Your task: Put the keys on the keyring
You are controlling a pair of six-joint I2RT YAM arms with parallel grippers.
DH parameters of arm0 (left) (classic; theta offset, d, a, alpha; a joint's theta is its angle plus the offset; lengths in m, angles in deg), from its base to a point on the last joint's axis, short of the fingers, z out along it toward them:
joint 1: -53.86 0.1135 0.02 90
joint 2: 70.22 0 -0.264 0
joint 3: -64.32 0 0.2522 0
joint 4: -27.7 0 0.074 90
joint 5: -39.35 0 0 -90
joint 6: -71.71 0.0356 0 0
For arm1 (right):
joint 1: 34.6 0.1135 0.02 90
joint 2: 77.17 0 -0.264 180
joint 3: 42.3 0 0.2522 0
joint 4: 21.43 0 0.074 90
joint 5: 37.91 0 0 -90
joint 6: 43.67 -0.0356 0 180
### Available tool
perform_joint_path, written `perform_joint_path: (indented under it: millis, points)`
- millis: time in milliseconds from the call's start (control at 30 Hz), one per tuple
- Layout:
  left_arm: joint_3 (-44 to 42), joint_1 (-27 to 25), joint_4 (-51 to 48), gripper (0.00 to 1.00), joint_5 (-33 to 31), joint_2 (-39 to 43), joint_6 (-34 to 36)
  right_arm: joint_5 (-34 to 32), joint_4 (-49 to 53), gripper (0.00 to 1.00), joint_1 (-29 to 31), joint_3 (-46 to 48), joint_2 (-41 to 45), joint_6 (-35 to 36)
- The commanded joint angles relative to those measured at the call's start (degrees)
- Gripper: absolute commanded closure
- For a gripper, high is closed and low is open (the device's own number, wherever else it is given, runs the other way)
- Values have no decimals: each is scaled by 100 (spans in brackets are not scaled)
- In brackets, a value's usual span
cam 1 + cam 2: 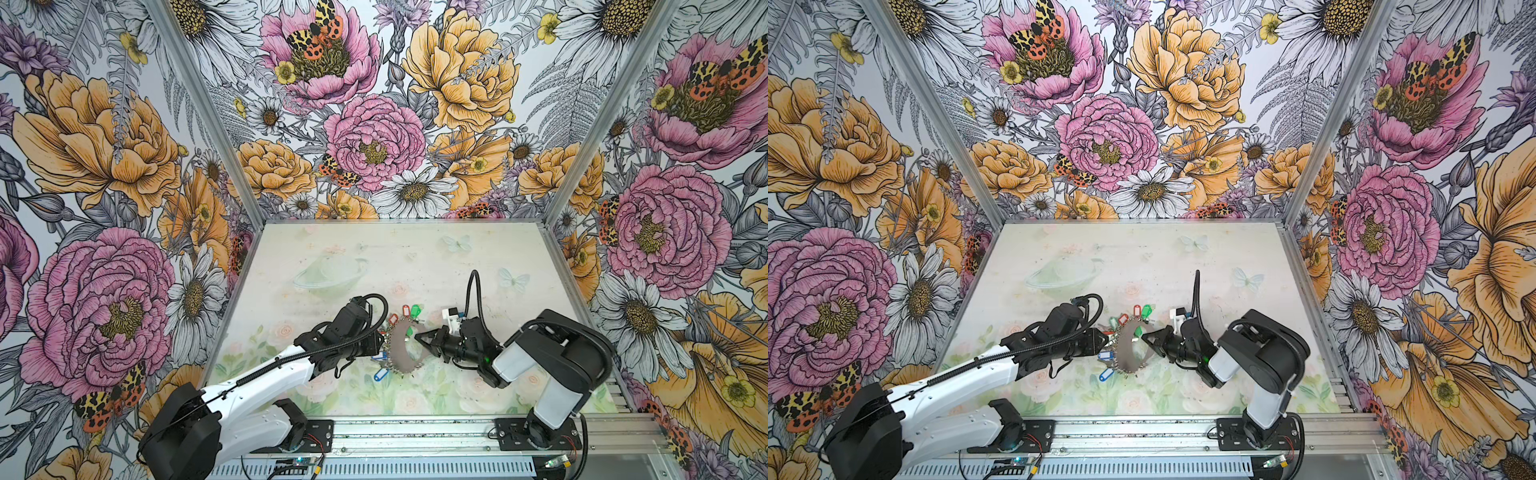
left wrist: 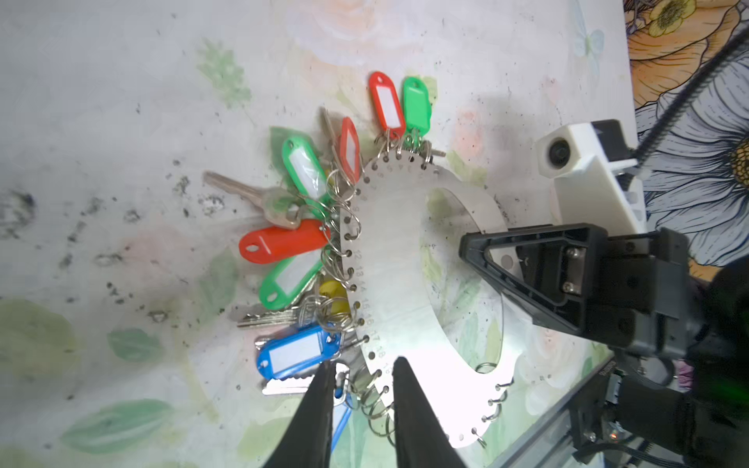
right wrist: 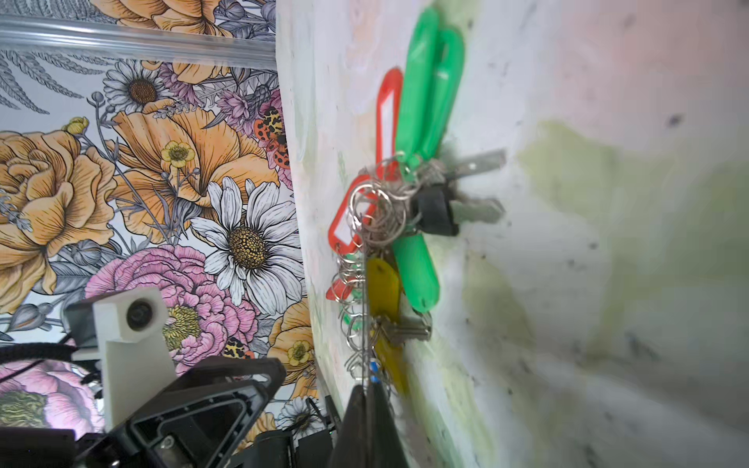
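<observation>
A grey oval keyring (image 1: 398, 353) sits on the table (image 1: 457, 257) between two arms, coloured keys (image 2: 283, 243) fanned along one edge. The right gripper (image 1: 417, 336) is clamped on its thin band; the left gripper (image 2: 364, 362) stands slightly parted at its ringed edge.

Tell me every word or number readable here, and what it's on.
"12", "13", "14", "15", "16", "17", "18": engraved on the keyring, along its holed edge, in the left wrist view.
Other numbers on that edge: too blurred to read.
The key tags: white label windows are blank.
</observation>
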Motion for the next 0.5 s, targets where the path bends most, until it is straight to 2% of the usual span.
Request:
perform_joint_path:
  millis: [0,67,200,333,400,467]
  points:
    - [142,177,-376,68,-778,366,377,-781,3718,100,38,-778,1405,1818]
    - [103,315,-377,66,-1032,680,482,-1383,5411,100,51,-1415,2016,2849]
    - [6,597,-332,61,-1542,1298,776,-1303,7157,100,-353,-2535,2091,4414]
    - [-149,936,-229,56,-1940,1835,1155,-2751,9410,100,-321,-4322,1673,6080]
    - [-229,1131,-206,56,-2028,2002,1282,-3325,9929,100,-308,-4922,1577,6502]
    - [-308,1284,-184,56,-2186,2144,1306,-3409,10085,100,-237,-5376,1512,6739]
